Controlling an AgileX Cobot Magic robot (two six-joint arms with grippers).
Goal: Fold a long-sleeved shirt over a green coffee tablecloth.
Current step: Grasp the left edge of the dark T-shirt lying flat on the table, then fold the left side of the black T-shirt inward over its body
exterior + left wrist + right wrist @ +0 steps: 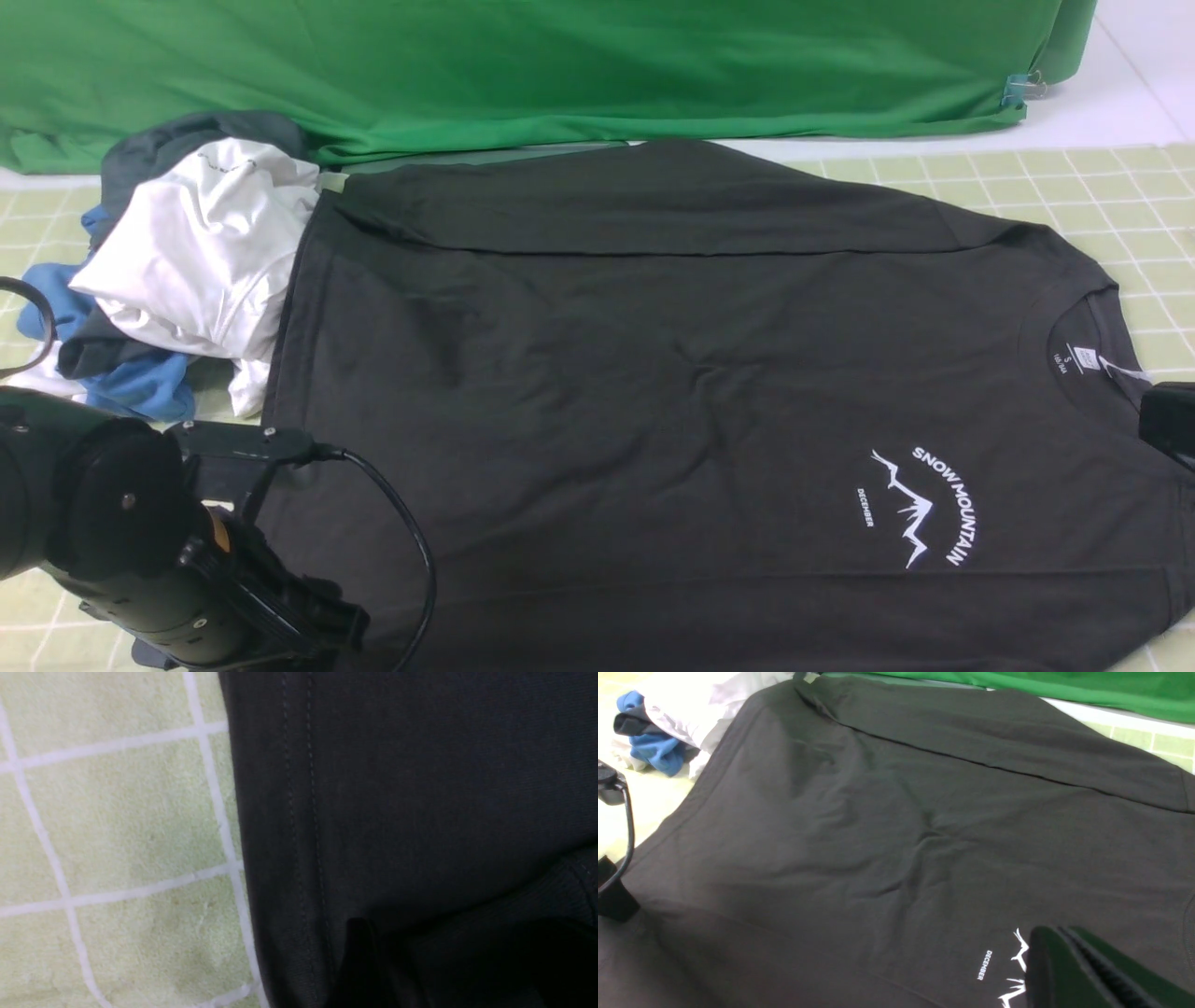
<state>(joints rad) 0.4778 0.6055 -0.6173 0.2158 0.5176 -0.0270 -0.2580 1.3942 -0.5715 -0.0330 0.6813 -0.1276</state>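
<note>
Black long-sleeved shirt (653, 373) flat on green coffee tablecloth (1074, 187), collar (1092, 345) twd counter's (1111, 117) right edge.
Far sleeve (653, 201) folded in over body; hem (299, 812) twd left edge, touching garment pile (196, 261). Left gripper (308, 621) low at hem's near corner, wide open, not gripping cloth. Right gripper (1087, 970) closed tight, nothing in it, over chest logo (924, 504).

Bright, even light, shadows faint. Left wrist close-up soft, slightly blurred; black shirt (653, 373) dim, folds barely readable.
</note>
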